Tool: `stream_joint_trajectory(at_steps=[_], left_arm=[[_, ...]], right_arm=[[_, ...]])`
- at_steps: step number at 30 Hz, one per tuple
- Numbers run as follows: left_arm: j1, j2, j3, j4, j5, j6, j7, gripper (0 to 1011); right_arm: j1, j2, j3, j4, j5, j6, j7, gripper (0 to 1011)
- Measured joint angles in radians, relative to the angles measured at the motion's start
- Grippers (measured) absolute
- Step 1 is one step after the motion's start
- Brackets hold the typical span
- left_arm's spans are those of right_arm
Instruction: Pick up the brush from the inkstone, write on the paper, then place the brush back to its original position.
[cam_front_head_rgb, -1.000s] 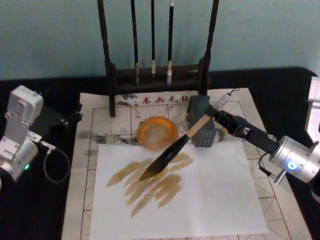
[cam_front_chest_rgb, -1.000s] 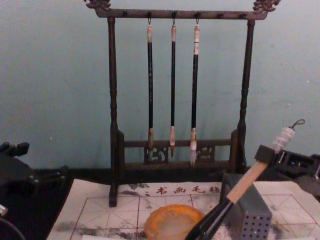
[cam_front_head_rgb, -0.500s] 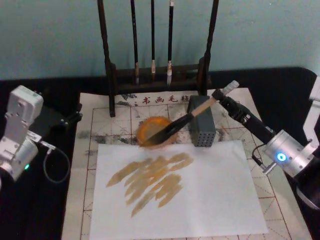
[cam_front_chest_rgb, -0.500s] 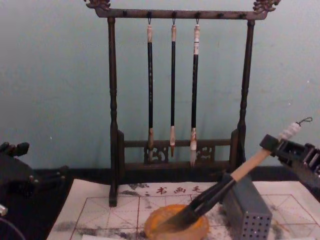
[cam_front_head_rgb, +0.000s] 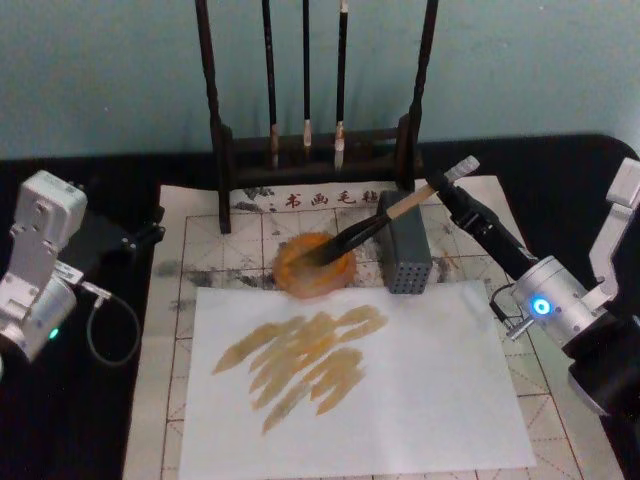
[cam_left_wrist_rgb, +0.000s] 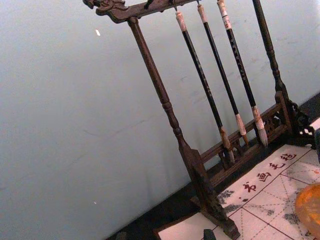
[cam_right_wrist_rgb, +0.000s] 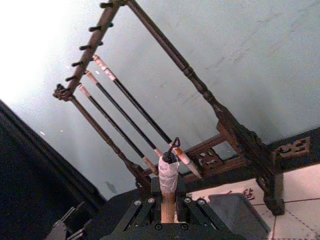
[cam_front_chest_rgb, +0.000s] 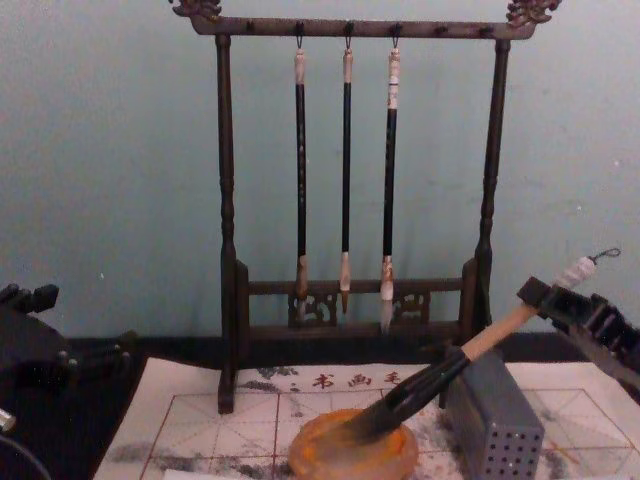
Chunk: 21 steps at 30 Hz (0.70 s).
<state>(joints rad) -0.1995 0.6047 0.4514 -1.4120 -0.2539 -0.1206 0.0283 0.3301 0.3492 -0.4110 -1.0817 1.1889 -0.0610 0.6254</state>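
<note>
Teal wall (cam_front_head_rgb: 120, 70), pale-handled dark-bristled brush (cam_front_head_rgb: 370, 221)

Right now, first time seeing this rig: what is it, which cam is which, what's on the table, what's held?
It's a two-armed robot at a table. There are four cameras. The head camera looks down on the work, the chest camera looks across the table from low down, and one on each wrist looks out past that arm's jaws.

The right gripper reaches in from the right, jaws shut on the upper handle of the brush. The brush's bristles dip into the inkstone. The left gripper is parked at the left edge.

On the table lies the gridded paper, with a white sheet bearing brown strokes on top of it. Beside the inkstone is a grey perforated block. Behind stands a wooden rack hanging three thin brushes.
</note>
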Motion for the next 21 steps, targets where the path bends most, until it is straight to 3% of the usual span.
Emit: stream_joint_trajectory(at_steps=[21], left_arm=[[0.000, 0.000, 0.000, 0.000, 0.000, 0.000, 0.000, 1001]], right_arm=[[0.011, -0.043, 0.047, 0.054, -0.020, 0.035, -0.003, 176]])
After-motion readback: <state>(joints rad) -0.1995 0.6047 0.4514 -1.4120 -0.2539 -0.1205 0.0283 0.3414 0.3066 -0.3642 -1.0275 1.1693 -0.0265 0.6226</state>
